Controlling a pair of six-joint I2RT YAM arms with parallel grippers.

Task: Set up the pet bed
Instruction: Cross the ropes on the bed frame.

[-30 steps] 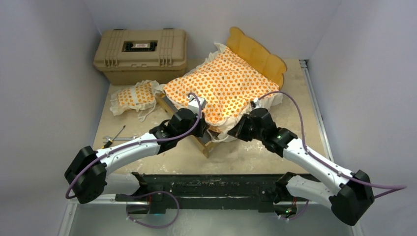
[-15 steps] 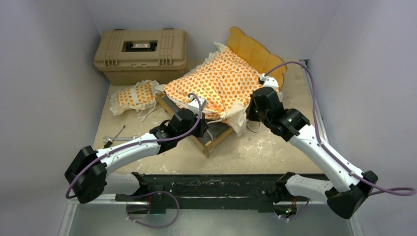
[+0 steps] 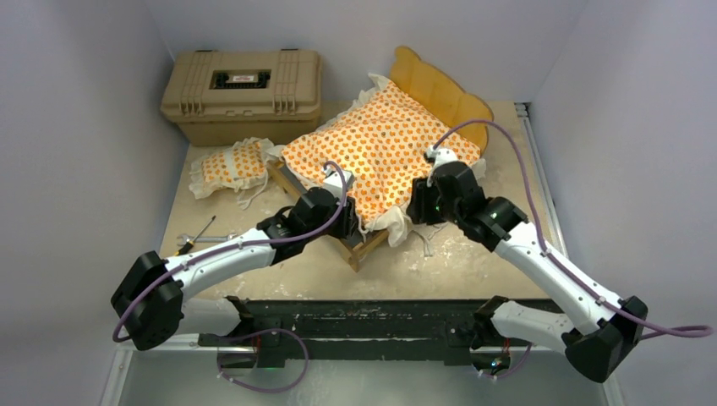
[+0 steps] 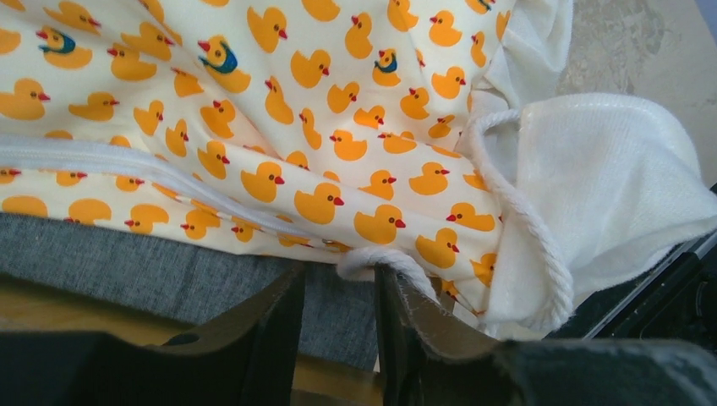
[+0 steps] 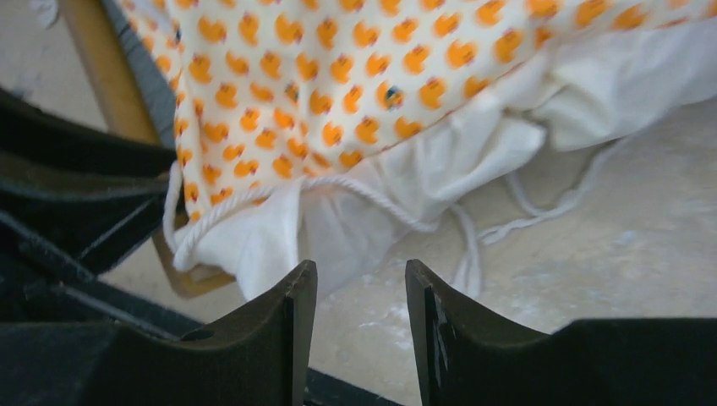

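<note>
The pet bed's light-wood frame (image 3: 362, 250) stands at mid-table, its scalloped headboard (image 3: 441, 90) at the back. The duck-patterned mattress cushion (image 3: 380, 148) lies across the frame, and its white ruffle (image 5: 254, 241) hangs over the near corner. A small matching pillow (image 3: 227, 165) lies on the table to the left. My left gripper (image 4: 338, 283) is open at the cushion's near edge over the grey base (image 4: 127, 271), with a white cord (image 4: 380, 258) resting on its right fingertip. My right gripper (image 5: 355, 283) is open above bare tabletop, just short of the ruffle, holding nothing.
A tan plastic hard case (image 3: 241, 89) stands at the back left. A small hand tool (image 3: 199, 233) lies near the left edge. Loose white cords (image 5: 541, 207) trail on the table by the cushion's right corner. Walls close in on both sides.
Both grippers have opened and let go of the cushion. The right arm swung back toward the headboard, then returned to the near right corner. The cushion now lies flatter on the frame.
</note>
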